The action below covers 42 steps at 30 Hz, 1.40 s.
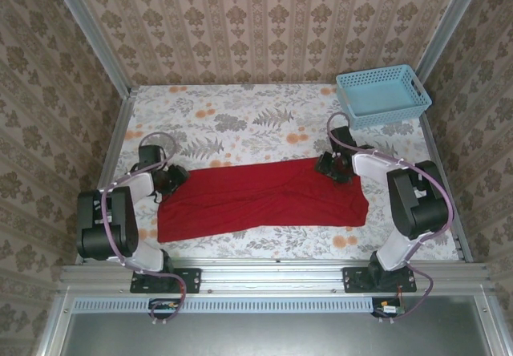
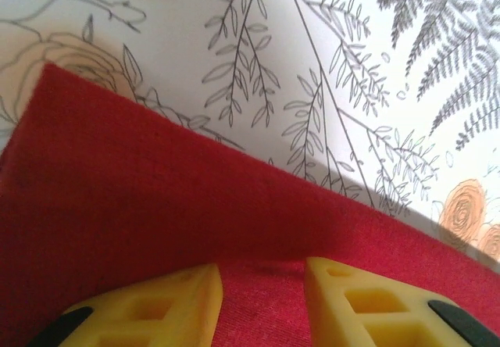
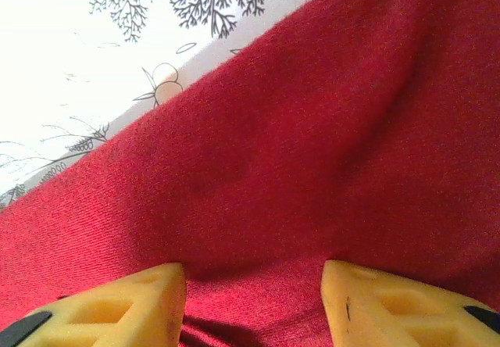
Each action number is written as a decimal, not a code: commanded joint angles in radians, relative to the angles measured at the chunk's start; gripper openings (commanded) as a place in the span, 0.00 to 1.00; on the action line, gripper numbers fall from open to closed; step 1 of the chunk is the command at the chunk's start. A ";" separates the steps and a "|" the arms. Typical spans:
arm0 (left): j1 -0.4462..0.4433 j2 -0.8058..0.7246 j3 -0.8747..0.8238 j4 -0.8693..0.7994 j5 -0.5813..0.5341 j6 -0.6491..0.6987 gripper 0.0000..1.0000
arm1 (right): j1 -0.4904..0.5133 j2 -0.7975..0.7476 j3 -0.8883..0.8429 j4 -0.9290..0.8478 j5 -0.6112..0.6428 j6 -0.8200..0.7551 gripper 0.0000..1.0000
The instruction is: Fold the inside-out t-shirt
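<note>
- Top external view: the inside-out t-shirt (image 1: 264,200) is laid as a long red band across the near part of the floral desk (image 1: 240,123). The left end effector (image 1: 170,181) is placed at its left end and the right end effector (image 1: 333,167) at its far right corner.
- Left wrist view: the yellow fingers (image 2: 156,308) are seen parted over the shirt's edge, and nothing is gripped.
- Right wrist view: the fingers (image 3: 125,304) are likewise held apart over red cloth, and nothing is clasped.

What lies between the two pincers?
The t-shirt, lying flat, spans the stretch from left pincer to right pincer; the top view shows it.
</note>
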 commanded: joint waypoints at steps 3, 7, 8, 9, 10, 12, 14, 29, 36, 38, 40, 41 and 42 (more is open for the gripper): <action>0.024 -0.002 -0.036 -0.032 -0.049 -0.005 0.43 | -0.056 -0.028 -0.047 -0.050 0.041 0.022 0.54; 0.023 -0.066 -0.014 -0.083 -0.073 0.014 0.49 | -0.074 -0.085 -0.058 -0.071 0.062 -0.021 0.57; 0.025 -0.090 -0.008 -0.099 -0.081 0.021 0.51 | -0.078 -0.105 -0.056 -0.084 0.065 -0.038 0.59; 0.024 -0.118 -0.005 -0.118 -0.082 0.029 0.54 | -0.081 -0.131 -0.052 -0.096 0.056 -0.068 0.62; 0.023 -0.142 -0.001 -0.134 -0.084 0.037 0.56 | -0.081 -0.149 -0.043 -0.114 0.057 -0.089 0.64; 0.008 -0.208 0.008 -0.193 -0.112 0.052 0.62 | -0.082 -0.190 -0.029 -0.170 0.082 -0.123 0.69; -0.017 -0.280 0.004 -0.235 -0.157 0.060 0.65 | -0.086 -0.222 -0.033 -0.204 0.113 -0.138 0.75; -0.054 -0.267 -0.082 -0.187 -0.115 0.024 0.69 | -0.114 -0.124 -0.077 -0.252 0.126 -0.087 1.00; 0.071 -0.189 -0.134 -0.101 -0.058 0.026 0.65 | -0.063 -0.072 -0.075 -0.217 0.117 -0.051 0.96; 0.089 -0.162 -0.133 -0.095 -0.057 0.024 0.61 | -0.039 -0.064 -0.070 -0.224 0.140 -0.040 0.94; 0.109 -0.144 -0.135 -0.081 -0.043 0.019 0.57 | -0.021 -0.066 -0.067 -0.226 0.152 -0.030 0.89; 0.117 -0.137 -0.134 -0.076 -0.037 0.014 0.56 | -0.013 -0.066 -0.065 -0.229 0.159 -0.027 0.87; 0.125 -0.135 -0.134 -0.071 -0.035 0.012 0.55 | -0.003 -0.064 -0.061 -0.233 0.171 -0.024 0.86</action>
